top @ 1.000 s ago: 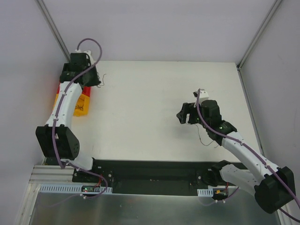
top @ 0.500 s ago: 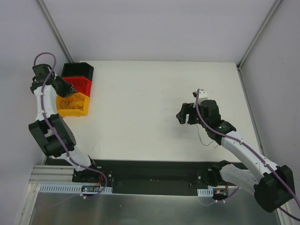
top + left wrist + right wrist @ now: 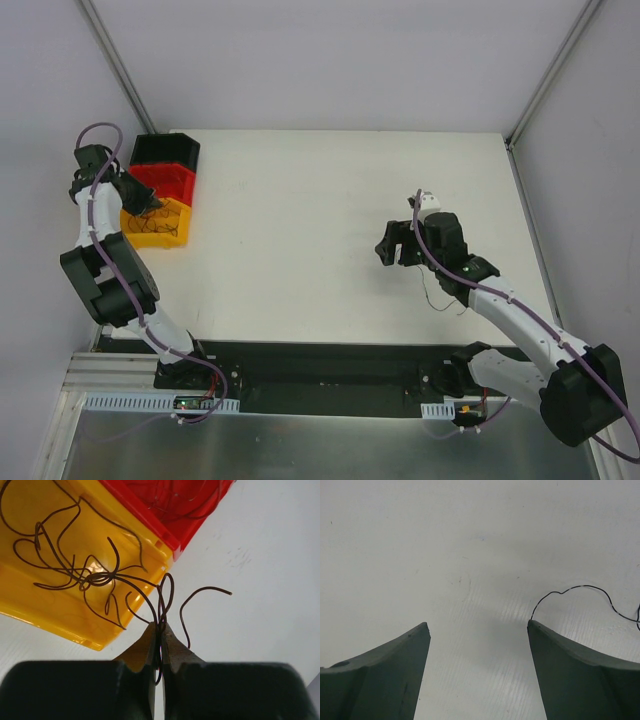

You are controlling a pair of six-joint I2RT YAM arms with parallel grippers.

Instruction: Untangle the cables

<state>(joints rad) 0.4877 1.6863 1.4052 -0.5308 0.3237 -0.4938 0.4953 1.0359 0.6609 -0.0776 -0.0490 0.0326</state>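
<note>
The cables [image 3: 85, 575] are thin dark brown wires tangled in loops inside a yellow bin [image 3: 45, 610]. In the top view they show as dark scribbles [image 3: 150, 222] in that bin [image 3: 185, 228] at the table's left edge. My left gripper [image 3: 160, 627] is shut on a few wire strands [image 3: 167, 587] that rise from the tangle over the bin's rim. In the top view it [image 3: 140, 200] is at the bin's left side. My right gripper [image 3: 477, 625] is open and empty above the bare table, on the right in the top view [image 3: 395, 245]. A thin black wire [image 3: 580, 587] lies by its right finger.
A red bin [image 3: 145, 520] holding more thin wires adjoins the yellow one, and a black bin [image 3: 165, 150] sits behind it. A loose thin wire [image 3: 432, 290] lies on the table under the right arm. Grey walls close in the left and right sides.
The left arm has swung from over the bins to the far left, uncovering them, and its gripper now sits at the yellow bin. The right arm has barely moved.
</note>
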